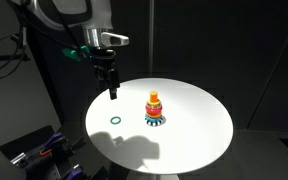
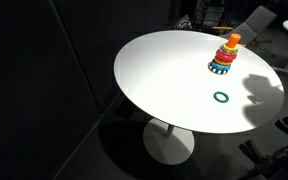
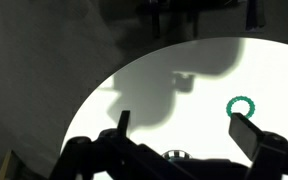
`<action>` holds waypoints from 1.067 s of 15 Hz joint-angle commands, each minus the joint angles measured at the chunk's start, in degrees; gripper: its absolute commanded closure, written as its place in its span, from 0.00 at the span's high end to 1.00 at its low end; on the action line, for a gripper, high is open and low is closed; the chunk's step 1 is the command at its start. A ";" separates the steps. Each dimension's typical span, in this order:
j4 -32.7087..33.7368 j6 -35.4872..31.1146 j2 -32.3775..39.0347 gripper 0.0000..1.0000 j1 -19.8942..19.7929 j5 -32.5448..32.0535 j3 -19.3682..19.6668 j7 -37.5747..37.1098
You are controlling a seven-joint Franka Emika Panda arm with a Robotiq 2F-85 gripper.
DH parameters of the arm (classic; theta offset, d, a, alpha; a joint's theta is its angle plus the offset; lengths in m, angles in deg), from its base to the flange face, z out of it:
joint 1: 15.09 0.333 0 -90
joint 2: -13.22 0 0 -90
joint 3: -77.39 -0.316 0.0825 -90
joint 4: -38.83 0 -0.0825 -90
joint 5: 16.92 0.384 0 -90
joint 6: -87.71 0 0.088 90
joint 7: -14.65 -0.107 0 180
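A small green ring [image 1: 115,120] lies flat on the round white table [image 1: 194,130]; it also shows in the other exterior view [image 2: 221,97] and in the wrist view [image 3: 242,106]. A ring-stacking toy [image 1: 155,108] with coloured rings on a peg stands near the table's middle, also seen in the other exterior view [image 2: 224,56]. My gripper [image 1: 112,90] hangs high above the tabletop, to one side of the green ring. In the wrist view its fingers [image 3: 184,128] are open and empty, with the ring beside one fingertip.
The table [image 2: 164,70] stands on a single pedestal in a dark room. Cables and equipment [image 1: 34,150] lie beside the table, low in an exterior view. Chairs [image 2: 264,20] stand behind the table. The arm's shadow falls on the tabletop.
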 commanded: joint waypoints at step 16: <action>8.71 -12.36 23.58 1.00 7.91 3.62 -2.24 1.14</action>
